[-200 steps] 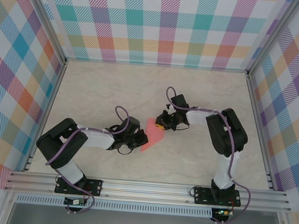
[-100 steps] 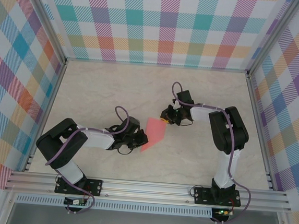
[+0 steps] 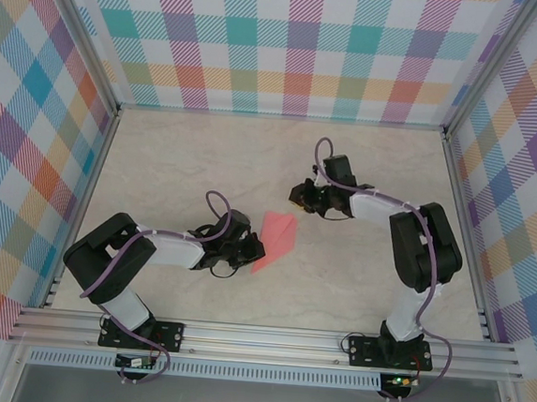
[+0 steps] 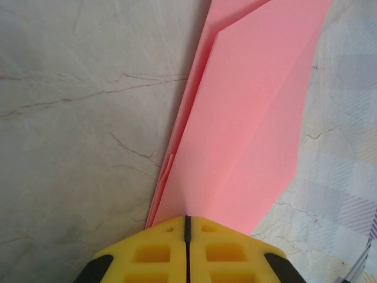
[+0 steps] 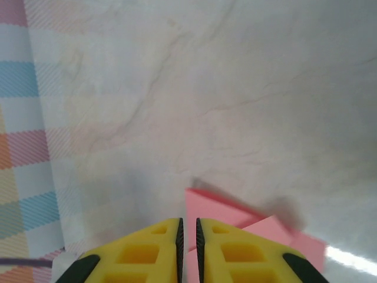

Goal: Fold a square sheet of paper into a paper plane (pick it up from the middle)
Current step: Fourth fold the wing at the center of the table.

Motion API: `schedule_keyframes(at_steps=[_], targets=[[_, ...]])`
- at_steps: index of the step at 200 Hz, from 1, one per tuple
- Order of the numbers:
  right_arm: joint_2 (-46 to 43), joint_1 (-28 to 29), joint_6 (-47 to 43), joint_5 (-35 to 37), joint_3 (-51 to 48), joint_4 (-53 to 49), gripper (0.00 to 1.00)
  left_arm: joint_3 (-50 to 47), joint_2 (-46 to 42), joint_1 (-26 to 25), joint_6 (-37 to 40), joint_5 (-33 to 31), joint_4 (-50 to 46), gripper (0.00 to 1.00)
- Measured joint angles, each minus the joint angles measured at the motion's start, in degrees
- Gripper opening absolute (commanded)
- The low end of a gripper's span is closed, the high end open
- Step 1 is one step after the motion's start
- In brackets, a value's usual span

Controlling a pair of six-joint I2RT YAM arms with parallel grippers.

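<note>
On the marble surface (image 3: 178,165), the left hand (image 3: 255,249) pinches a part-folded pink sheet of paper (image 3: 276,240).
That hand is fully closed on the sheet's near tip; the right hand (image 3: 297,196) hangs apart beyond it, almost shut and empty. Thin, light and limp, the layered paper likely slips or crumples; grip along a crease, where it is stiffest.

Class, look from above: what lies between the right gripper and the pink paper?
A short strip of bare tabletop, nothing else, in the top view, separates the right gripper from the pink paper.
</note>
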Motion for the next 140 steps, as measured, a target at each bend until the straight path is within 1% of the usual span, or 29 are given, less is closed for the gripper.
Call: schedule_keyframes(at_steps=[39,54,91,140], targets=[[-0.09,7.72,2.23,-0.9,-5.25,2.29,0.13,-0.02,0.0,0.0,0.0,0.0,0.0,0.07],[0.11,9.4,2.78,-0.98,-6.69,3.1,0.13,-0.02,0.0,0.0,0.0,-0.02,0.0,0.07],[2.58,9.35,3.26,0.61,-8.39,4.31,0.12,-0.02,0.0,0.0,0.0,0.0,0.0,0.07],[3.08,6.91,2.71,-0.33,-8.31,4.63,0.13,-0.02,-0.04,0.0,0.0,-0.04,-0.04,0.07]])
